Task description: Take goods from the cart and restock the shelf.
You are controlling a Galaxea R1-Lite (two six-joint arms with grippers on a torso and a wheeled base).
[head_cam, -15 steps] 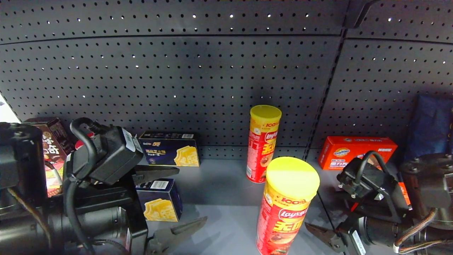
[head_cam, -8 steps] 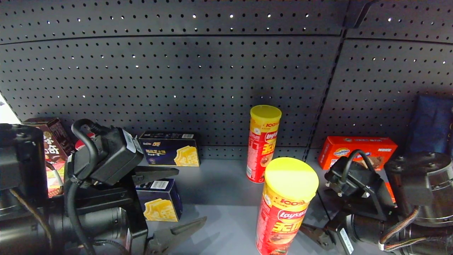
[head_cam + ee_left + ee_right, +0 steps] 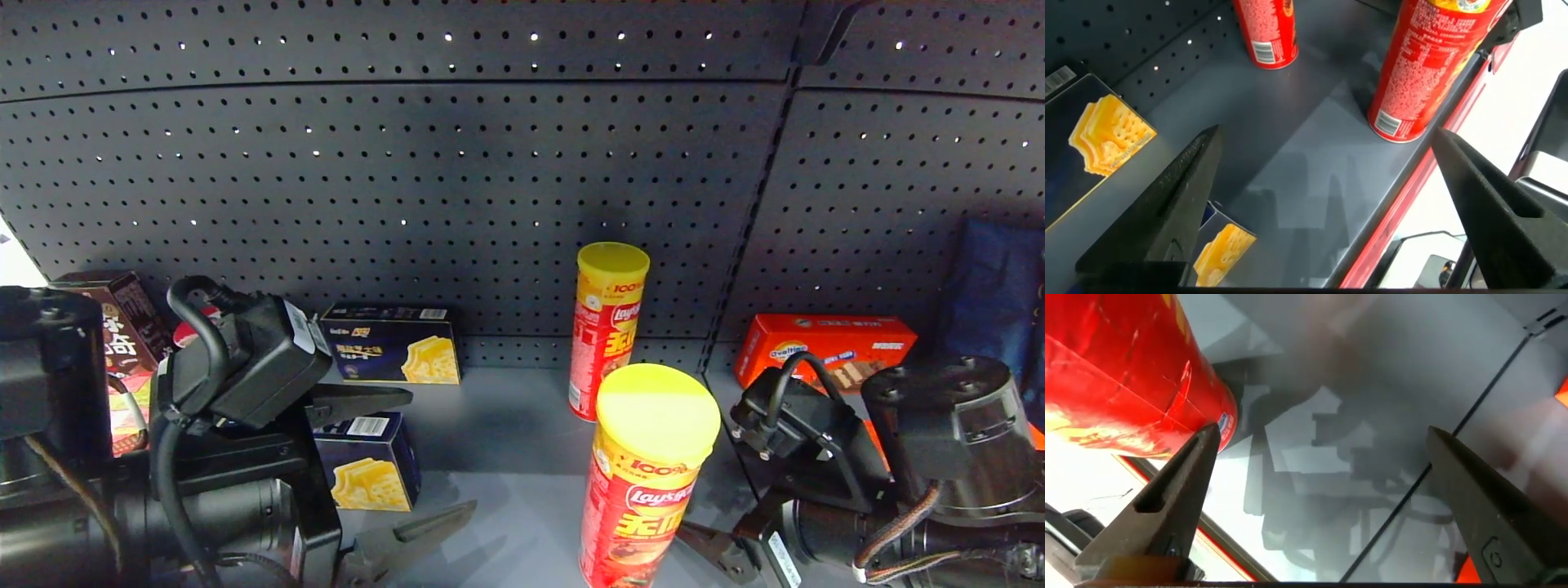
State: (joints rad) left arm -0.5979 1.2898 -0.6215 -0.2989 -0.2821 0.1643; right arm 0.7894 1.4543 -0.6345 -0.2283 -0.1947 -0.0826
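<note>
- Front chip can (image 3: 649,474) stands upright at the shelf (image 3: 506,425) edge.
- Right gripper (image 3: 1323,431): spread wide, just right of can.
- Left gripper (image 3: 1324,135): spread wide, left of can.

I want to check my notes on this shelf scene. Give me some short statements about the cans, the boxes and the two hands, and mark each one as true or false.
1. Two chip cans with yellow lids are on the shelf. True: the near can and the far can.
2. The right hand is shut on the near can. False: it is open, and the can is beside one finger, not between the two.
3. The left hand holds a blue box. False: it is open and empty; both blue boxes rest on the shelf.
4. The orange box lies to the right of both cans. True.
5. The near can is close to the shelf's front edge. True.
</note>
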